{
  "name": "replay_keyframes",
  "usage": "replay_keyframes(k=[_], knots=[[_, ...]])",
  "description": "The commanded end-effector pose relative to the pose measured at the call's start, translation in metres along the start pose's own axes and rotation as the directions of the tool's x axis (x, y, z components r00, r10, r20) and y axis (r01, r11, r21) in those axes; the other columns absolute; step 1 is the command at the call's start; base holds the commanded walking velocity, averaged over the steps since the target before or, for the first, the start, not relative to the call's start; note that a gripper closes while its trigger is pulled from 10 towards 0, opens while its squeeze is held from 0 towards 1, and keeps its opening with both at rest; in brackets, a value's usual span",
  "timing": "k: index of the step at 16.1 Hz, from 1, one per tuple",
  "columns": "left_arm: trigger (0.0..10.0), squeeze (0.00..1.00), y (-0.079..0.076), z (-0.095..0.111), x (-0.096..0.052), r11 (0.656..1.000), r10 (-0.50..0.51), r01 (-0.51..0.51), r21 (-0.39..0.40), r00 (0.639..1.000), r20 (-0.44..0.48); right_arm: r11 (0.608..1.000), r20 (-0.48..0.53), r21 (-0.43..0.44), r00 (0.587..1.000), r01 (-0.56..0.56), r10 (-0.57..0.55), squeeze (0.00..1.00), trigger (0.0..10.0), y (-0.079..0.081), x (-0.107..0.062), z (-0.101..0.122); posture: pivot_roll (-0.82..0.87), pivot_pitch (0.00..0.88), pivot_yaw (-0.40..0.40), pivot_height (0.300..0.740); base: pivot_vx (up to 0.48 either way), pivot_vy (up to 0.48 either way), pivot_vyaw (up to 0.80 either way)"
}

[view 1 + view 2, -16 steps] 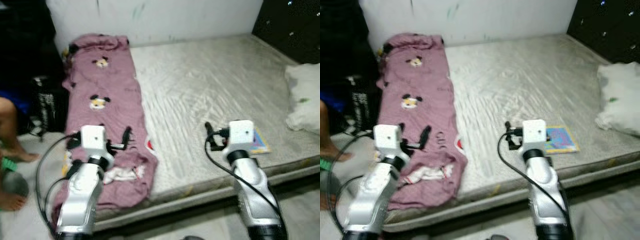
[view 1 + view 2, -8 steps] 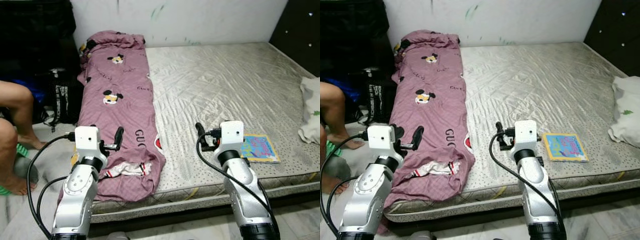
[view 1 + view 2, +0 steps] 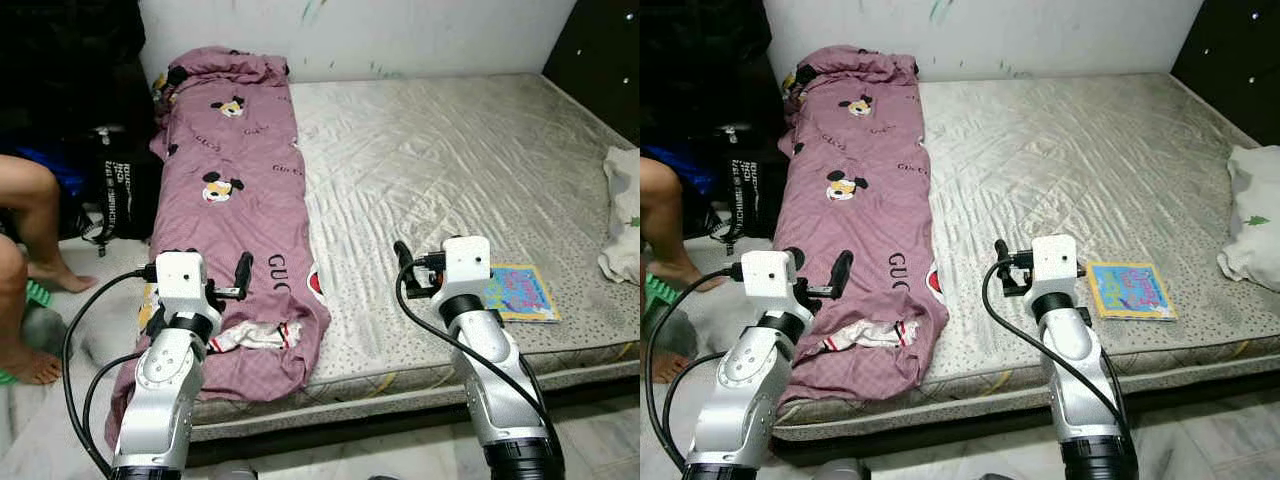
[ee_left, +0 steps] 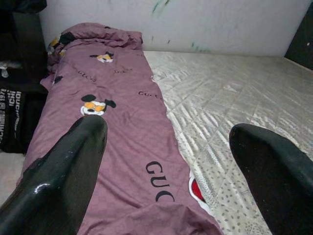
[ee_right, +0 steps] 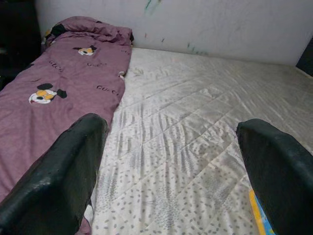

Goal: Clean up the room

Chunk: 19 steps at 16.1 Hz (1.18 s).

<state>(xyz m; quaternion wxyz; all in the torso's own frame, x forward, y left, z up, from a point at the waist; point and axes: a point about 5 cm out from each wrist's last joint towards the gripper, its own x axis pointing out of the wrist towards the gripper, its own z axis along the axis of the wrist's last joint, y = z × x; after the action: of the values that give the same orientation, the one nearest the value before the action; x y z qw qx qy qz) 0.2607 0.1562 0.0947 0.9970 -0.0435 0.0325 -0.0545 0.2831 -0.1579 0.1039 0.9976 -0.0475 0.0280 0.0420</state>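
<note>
Quilted, seemingly satiny mattress [image 3: 440, 170]

Two silver arms raised forward, left gripper [image 4: 166, 171] jaws spread wide, right gripper [image 5: 171, 171] jaws likewise, nothing held

The purple blanket [image 4: 117, 142] carries the word "GUCCI" printed in black several times among cartoon mouse heads; the copy nearest its crumpled near end reads only "GUC" before a fold swallows the rest. Beside the blanket, on the floor, a black bag [image 3: 122, 195] bears white vertical lettering too small to read. The colourful book [image 3: 1127, 290] has an illegible cover title.
</note>
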Motion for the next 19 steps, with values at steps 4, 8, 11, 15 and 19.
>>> replay_keyframes(k=[4,8,11,15,19], knots=[[10.0,0.00,-0.001,0.005,0.004,1.000,0.000,0.000,0.006,1.000,0.012,1.000,0.006,-0.013,1.000,-0.005,0.006,0.00,10.0,-0.003,0.006,0.004,0.09,0.000,-0.059,0.740,0.000,0.000,0.00],[10.0,0.00,-0.006,0.003,0.008,1.000,-0.019,0.019,-0.017,1.000,-0.005,0.999,0.021,-0.034,1.000,0.009,-0.008,0.00,10.0,-0.003,0.004,0.008,0.05,0.000,-0.031,0.740,0.000,0.000,0.71],[10.0,0.00,-0.009,0.008,0.011,0.998,-0.060,0.060,-0.003,0.998,0.010,1.000,0.020,-0.014,1.000,0.021,-0.021,0.00,10.0,-0.003,0.003,0.007,0.05,0.000,-0.014,0.740,0.000,0.000,0.80],[10.0,0.00,-0.009,0.008,0.011,0.998,-0.062,0.062,-0.002,0.998,0.003,0.999,0.012,0.013,1.000,0.029,-0.029,0.00,10.0,0.001,0.002,0.004,0.05,0.000,-0.001,0.740,0.000,0.000,0.76],[10.0,0.00,-0.007,0.008,0.009,0.998,-0.069,0.069,-0.006,0.998,-0.002,0.999,0.009,0.036,1.000,0.028,-0.028,0.00,10.0,0.004,0.002,0.003,0.06,0.000,0.002,0.740,0.000,0.000,0.14]])
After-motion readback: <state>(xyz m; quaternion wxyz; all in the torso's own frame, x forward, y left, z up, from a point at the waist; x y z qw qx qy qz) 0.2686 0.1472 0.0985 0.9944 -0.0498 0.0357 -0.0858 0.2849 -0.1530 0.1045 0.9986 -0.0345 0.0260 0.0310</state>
